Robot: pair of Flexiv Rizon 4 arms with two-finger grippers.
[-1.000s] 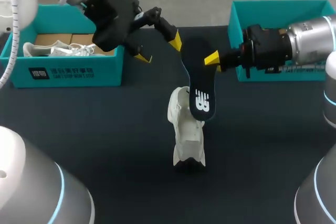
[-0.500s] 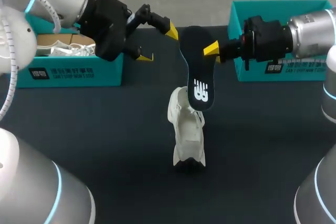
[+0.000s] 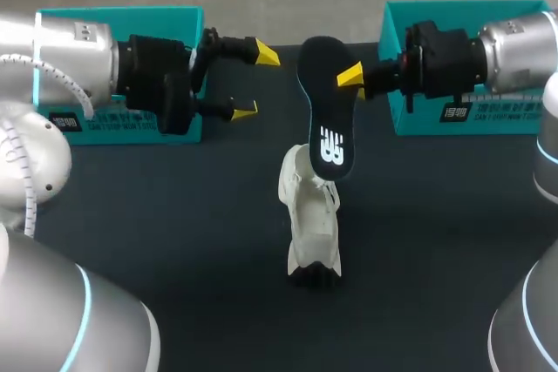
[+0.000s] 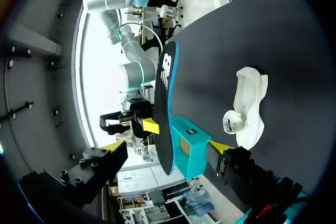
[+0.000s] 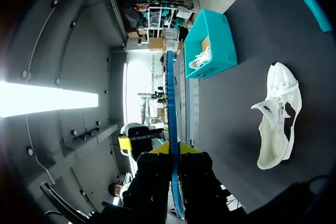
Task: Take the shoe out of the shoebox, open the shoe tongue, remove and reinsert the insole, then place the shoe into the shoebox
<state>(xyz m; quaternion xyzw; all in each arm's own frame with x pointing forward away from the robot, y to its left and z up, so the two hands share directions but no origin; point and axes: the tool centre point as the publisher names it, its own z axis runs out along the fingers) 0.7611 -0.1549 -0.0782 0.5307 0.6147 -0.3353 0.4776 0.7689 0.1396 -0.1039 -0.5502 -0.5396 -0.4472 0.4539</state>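
so the right end effector (image 3: 353,81) is clamped on the dark insole (image 3: 323,111) by its edge, dangling its lower end right at the opening of the white shoe (image 3: 311,215) on the desk (image 3: 174,215), looks lined up for reinserting, while the left end effector (image 3: 255,83) hangs spread open nearby, gripping nothing

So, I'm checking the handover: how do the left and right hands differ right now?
The right hand is shut on the insole; the left hand is open and empty. The right hand is pinched narrow; the left hand is spread wide, clear of the insole. Both have yellow tips.
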